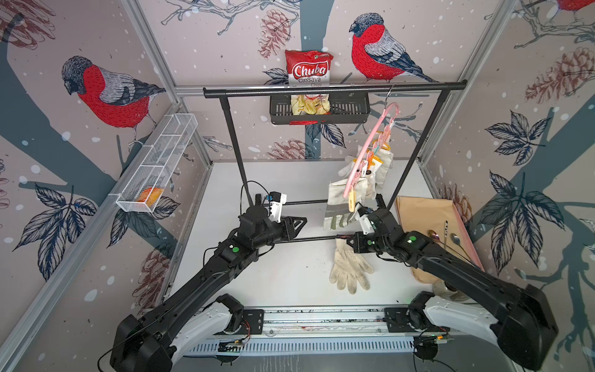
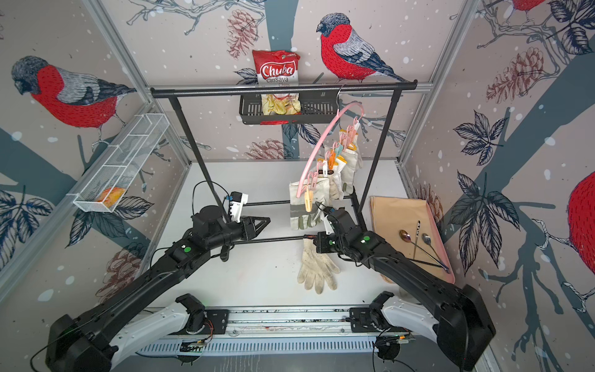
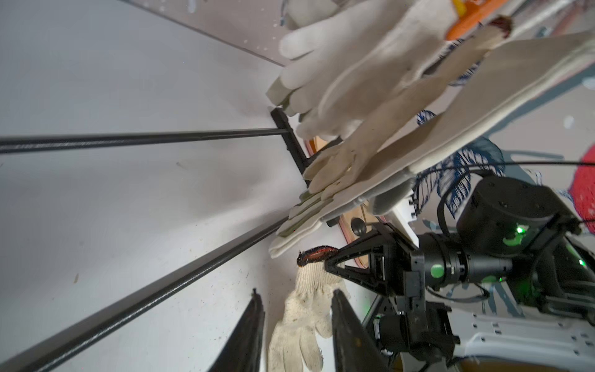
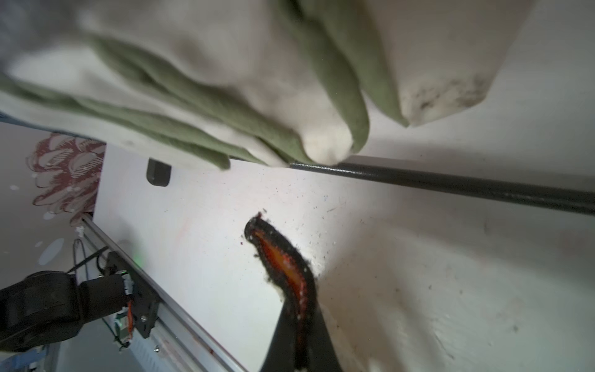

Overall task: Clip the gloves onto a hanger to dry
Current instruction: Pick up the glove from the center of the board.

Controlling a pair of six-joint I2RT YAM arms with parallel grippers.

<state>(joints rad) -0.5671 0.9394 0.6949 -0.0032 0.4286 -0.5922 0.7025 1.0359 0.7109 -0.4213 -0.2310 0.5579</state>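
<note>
Right gripper (image 1: 347,240) is pinched shut on the dark, red-lined cuff of a soiled off-white knit glove (image 1: 350,269). The rest of that glove hangs over the white table (image 1: 273,277), fingers pointing towards the robot. The cuff is held clear of the low bar (image 1: 315,239) of the black metal rack (image 1: 335,89).

Left gripper (image 1: 302,221) hovers over the table with its jaws partly apart and nothing between them.

The pink arched plastic hanger (image 2: 312,150) hangs by its metal hook from the rack's top bar, tilted. Several off-white gloves are already clipped along it. The nearest, a canvas glove with grey-green fingertips (image 1: 338,206), dangles just above the right gripper. A pale orange peg (image 1: 351,201) at the hanger's near end looks free, but it's hard to be sure because it overlaps the canvas glove.

Risks, as I judge them:
- The grip is only on the cuff rim, so the knit glove's weight could pull it out on the lift.
- The hanging gloves crowd the way up, and bumping them could swing the hanger.
- The hanger pivots freely on its hook, so pressing a peg with one gripper may just push it away.
- The limp cuff may fold before it reaches the peg's mouth.
</note>
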